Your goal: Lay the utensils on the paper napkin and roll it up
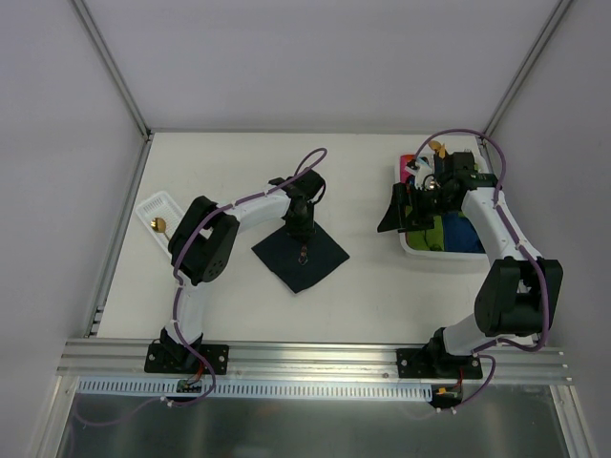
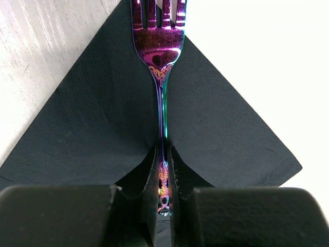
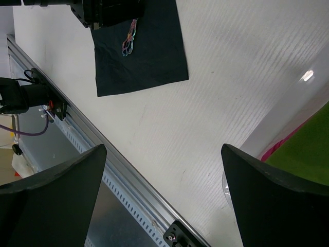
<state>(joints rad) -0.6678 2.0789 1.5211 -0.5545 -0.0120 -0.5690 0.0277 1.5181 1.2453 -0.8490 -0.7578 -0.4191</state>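
Observation:
The black paper napkin (image 1: 320, 260) lies flat on the table as a diamond. It covers the middle of the left wrist view (image 2: 87, 128). The fork (image 2: 157, 43), iridescent purple and blue, lies along the napkin's middle with its tines pointing away from me. My left gripper (image 1: 302, 227) stands over the napkin, shut on the fork's handle (image 2: 163, 177). The spoon (image 1: 159, 225), with a gold bowl, lies in a white tray at the far left. My right gripper (image 1: 396, 215) is wide open and empty, beside the white bin. In its view (image 3: 162, 175) the napkin (image 3: 154, 56) and fork handle (image 3: 129, 40) show at the top.
A white bin (image 1: 420, 250) at the right holds green (image 1: 444, 229), blue and pink rolled bundles with a gold cutlery tip (image 1: 437, 148) poking out. The white tray (image 1: 167, 202) sits by the left wall. The metal rail (image 1: 315, 355) runs along the near edge.

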